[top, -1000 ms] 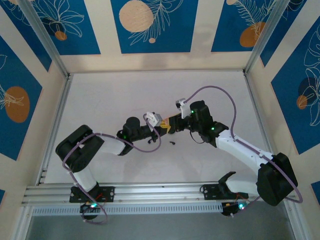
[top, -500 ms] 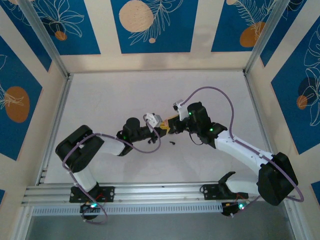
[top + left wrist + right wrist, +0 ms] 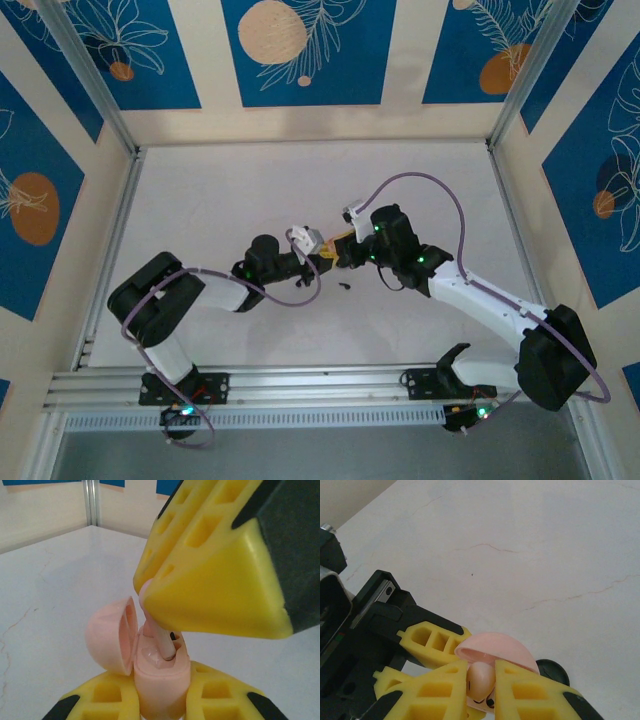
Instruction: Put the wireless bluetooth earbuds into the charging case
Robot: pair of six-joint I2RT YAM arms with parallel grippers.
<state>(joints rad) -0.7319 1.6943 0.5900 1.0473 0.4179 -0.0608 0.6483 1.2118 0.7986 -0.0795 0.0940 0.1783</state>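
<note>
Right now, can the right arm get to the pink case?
Looks like yes. The left gripper holds the case with its lid swung open, and the earbud in the right gripper reaches into it. Nothing stands between them.

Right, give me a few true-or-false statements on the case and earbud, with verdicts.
1. The left fingers grip the pink charging case. True.
2. The case's lid is closed. False: it stands open, swung to one side.
3. The right fingers pinch a pink earbud. True.
4. The earbud's stem is far from the case. False: its tip reaches into the case's well.
</note>
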